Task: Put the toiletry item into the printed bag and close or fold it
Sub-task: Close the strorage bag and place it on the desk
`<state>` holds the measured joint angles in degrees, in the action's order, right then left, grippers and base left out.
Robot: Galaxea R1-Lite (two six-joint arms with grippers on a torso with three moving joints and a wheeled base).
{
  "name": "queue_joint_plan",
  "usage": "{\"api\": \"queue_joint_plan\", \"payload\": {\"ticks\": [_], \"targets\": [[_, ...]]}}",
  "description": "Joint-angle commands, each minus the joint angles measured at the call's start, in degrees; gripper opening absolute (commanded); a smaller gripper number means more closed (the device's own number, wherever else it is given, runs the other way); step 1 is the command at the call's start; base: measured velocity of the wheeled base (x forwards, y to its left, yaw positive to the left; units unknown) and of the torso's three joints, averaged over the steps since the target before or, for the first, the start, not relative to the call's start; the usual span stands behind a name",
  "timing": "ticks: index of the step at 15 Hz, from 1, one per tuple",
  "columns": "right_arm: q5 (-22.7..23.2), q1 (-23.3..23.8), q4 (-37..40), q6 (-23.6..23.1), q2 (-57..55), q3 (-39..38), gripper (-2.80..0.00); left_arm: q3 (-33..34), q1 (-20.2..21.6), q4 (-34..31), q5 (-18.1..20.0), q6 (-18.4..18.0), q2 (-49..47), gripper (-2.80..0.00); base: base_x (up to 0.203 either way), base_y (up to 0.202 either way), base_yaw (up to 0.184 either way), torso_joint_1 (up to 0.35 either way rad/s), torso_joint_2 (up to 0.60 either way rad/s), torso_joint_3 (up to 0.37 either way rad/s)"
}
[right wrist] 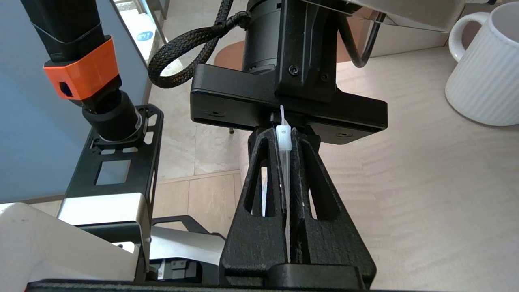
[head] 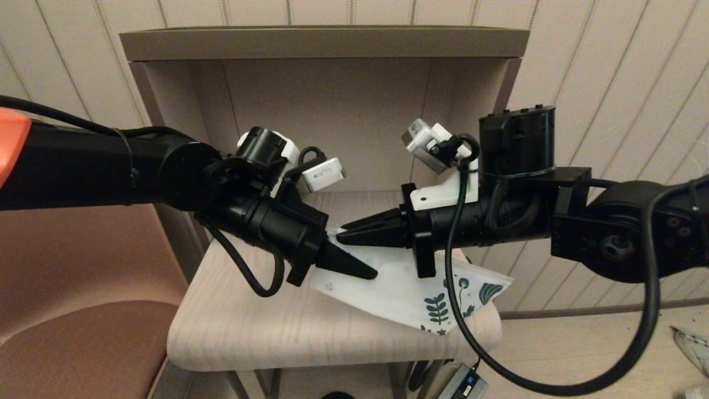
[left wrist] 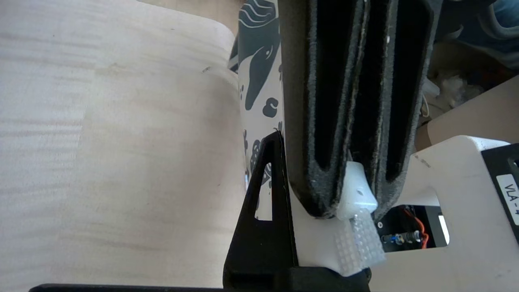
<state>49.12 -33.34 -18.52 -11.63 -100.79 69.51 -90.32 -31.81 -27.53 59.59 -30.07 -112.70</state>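
Centrally in the head view, the right gripper (head: 346, 235) is clamped on the printed bag's (head: 399, 288) white edge. The left gripper (head: 368, 272), fingers together, rests on the bag; whether it grips is unclear. The toiletry item is not visible.

Both arms are reaching inward from opposite sides, meeting low near the middle. The left pincer (head: 354, 270) is angling downward with its jaws pressed together on the white zip edge of the printed bag (head: 388, 288). The right pincer (head: 346, 235) is lying nearly level, jaws clamped shut on the zip pull, tip just beside the left.
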Motion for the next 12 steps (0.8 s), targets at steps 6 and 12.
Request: {"api": "queue_joint_plan", "payload": {"ticks": [6,12], "targets": [[0.4,1.9,-0.3,-0.5,0.2,-0.4,-2.80,0.1,0.0,-0.2,0.3,-0.2,0.8,-2.80,0.000,0.000,0.000,0.000,0.00,0.000],[0.7,2.6,-0.3,-0.6,1.8,-2.9,-2.80,0.1,0.3,-0.2,0.3,-0.2,1.7,-2.80,0.000,0.000,0.000,0.000,0.00,0.000]]}}
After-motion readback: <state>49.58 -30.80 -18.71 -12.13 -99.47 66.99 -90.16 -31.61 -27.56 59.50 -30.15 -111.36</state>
